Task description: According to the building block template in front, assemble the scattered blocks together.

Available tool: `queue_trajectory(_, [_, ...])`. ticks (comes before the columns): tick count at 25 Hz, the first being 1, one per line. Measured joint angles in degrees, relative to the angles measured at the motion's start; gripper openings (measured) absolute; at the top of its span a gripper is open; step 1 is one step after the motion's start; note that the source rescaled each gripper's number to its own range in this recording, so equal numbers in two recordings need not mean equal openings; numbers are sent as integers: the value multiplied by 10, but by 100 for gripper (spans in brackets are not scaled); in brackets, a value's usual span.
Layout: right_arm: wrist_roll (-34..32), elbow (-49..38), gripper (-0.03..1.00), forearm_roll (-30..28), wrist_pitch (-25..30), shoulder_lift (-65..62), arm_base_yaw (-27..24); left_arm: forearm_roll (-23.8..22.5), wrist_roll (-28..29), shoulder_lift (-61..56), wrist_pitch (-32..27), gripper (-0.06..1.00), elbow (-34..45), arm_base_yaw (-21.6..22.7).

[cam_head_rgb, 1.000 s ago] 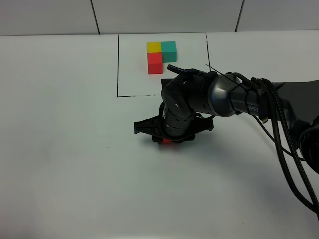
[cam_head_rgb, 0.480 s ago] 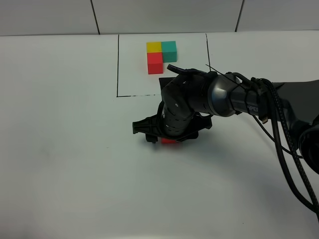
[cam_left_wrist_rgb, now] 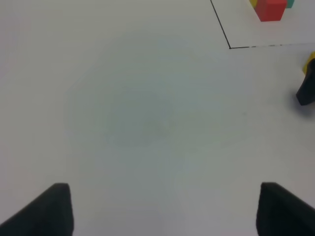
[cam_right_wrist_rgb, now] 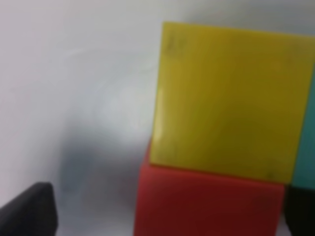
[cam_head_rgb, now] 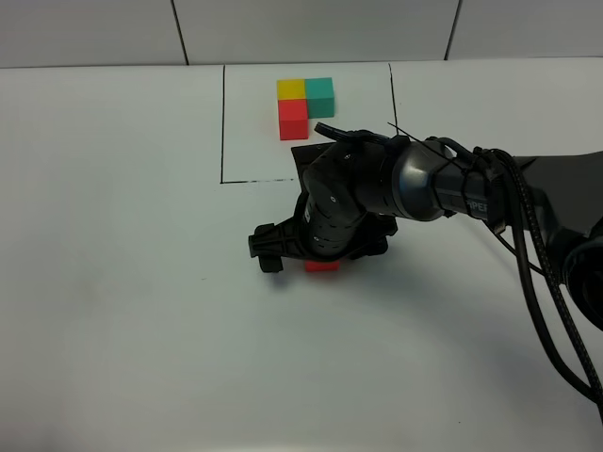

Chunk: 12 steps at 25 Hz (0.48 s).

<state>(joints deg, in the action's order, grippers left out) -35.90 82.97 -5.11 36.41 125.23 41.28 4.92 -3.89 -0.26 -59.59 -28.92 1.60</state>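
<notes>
Red cube (cam_right_wrist_rgb: pixel 209 201) touching yellow cube (cam_right_wrist_rgb: pixel 229 98), teal cube (cam_right_wrist_rgb: pixel 307 142) alongside; right gripper (cam_head_rgb: pixel 316 252) spread wide over them, gripping nothing; left gripper (cam_left_wrist_rgb: pixel 162 211) wide, empty

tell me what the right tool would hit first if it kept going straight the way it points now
Most likely the red block directly under the right tool, with the yellow block butted against it. The open tips sit either side of it, so the table might come first; depth is unclear.

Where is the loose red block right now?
In the high camera's view, the red block lies on the white table near the middle, peeking out under the right gripper, just below the black frame.
</notes>
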Motion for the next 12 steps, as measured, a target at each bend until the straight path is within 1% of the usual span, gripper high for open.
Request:
queue_trajectory(2, [1, 1, 96, 2, 1, 0, 0, 0, 0, 0, 0, 70, 0, 0])
queue_trajectory(6, [4, -1, 99, -1, 12, -8, -1, 0, 0, 0, 0, 70, 0, 0])
queue_trajectory(8, [7, -4, 100, 3, 28, -17, -3, 0, 0, 0, 0, 70, 0, 0])
queue_trajectory(12, [28, -8, 100, 4, 41, -63, -3, 0, 0, 0, 0, 70, 0, 0])
